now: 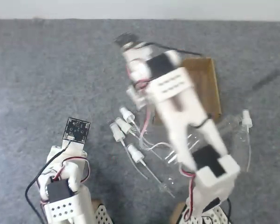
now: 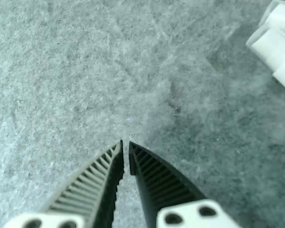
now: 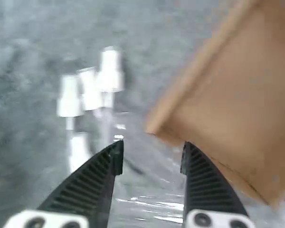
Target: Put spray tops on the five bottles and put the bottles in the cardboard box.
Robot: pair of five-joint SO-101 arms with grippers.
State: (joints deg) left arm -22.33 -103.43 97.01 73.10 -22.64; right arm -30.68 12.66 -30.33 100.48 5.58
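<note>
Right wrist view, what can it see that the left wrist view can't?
Right wrist, not left: the cardboard box, a clear bottle and the right tool, open. Left wrist, not right: the left tool, shut above bare carpet. Both: white spray tops lying on the grey carpet.

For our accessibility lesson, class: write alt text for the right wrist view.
The right gripper, black ribbed fingers open, hangs over clear plastic bottles, between white plastic spray tops on grey carpet and a brown cardboard box.
</note>
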